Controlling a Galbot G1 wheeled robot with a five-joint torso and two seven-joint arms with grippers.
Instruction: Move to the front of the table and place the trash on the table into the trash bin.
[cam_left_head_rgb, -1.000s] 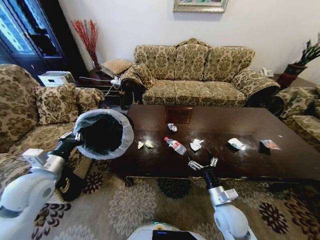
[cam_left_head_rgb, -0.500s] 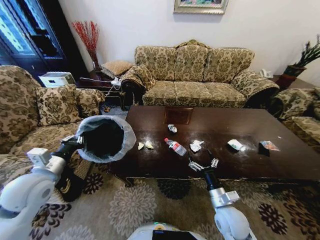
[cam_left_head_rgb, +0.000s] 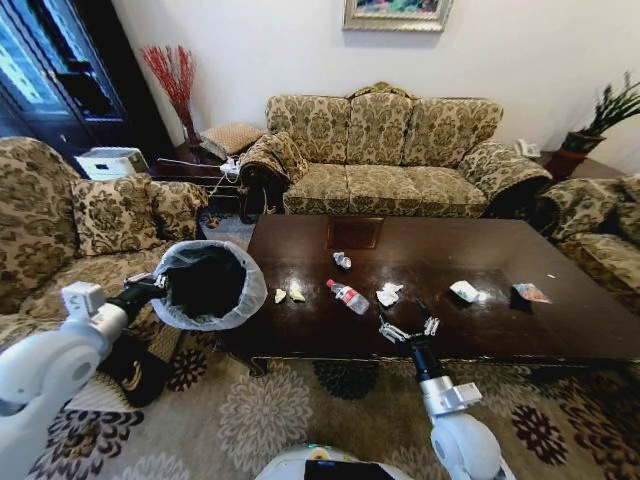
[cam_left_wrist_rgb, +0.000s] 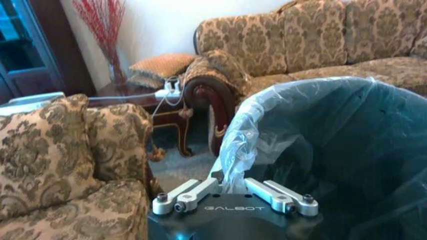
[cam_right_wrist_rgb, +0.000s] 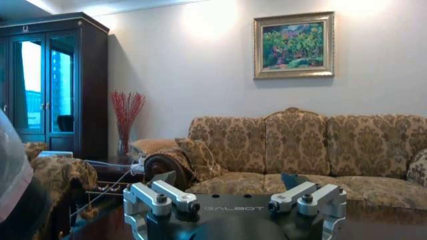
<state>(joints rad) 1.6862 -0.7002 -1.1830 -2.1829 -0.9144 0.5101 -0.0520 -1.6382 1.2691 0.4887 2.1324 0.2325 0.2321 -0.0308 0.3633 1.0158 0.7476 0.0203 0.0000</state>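
The dark glossy table (cam_left_head_rgb: 500, 330) lies ahead. On it are the trash items: a clear bottle with a red label (cam_left_head_rgb: 349, 296), a crumpled white tissue (cam_left_head_rgb: 388, 294), a small crumpled piece (cam_left_head_rgb: 342, 260), two yellowish scraps (cam_left_head_rgb: 297, 291), a white wrapper (cam_left_head_rgb: 464, 291) and a colourful wrapper (cam_left_head_rgb: 530, 292). My left gripper (cam_left_head_rgb: 160, 285) (cam_left_wrist_rgb: 230, 181) is shut on the bag-lined rim of the trash bin (cam_left_head_rgb: 205, 285) (cam_left_wrist_rgb: 333, 150), holding it off the table's left end. Over the table's near edge my right gripper (cam_left_head_rgb: 408, 330) (cam_right_wrist_rgb: 227, 180) is open, short of the tissue.
A patterned sofa (cam_left_head_rgb: 390, 150) stands behind the table, with armchairs at the left (cam_left_head_rgb: 70, 230) and right (cam_left_head_rgb: 600, 230). A side table with cables (cam_left_head_rgb: 215, 165) fills the back left corner. Patterned carpet (cam_left_head_rgb: 270, 410) lies between me and the table.
The bin has dropped slightly in my left gripper and sits lower beside the table's left end. The whole picture has shifted a little. The right gripper has hardly moved.
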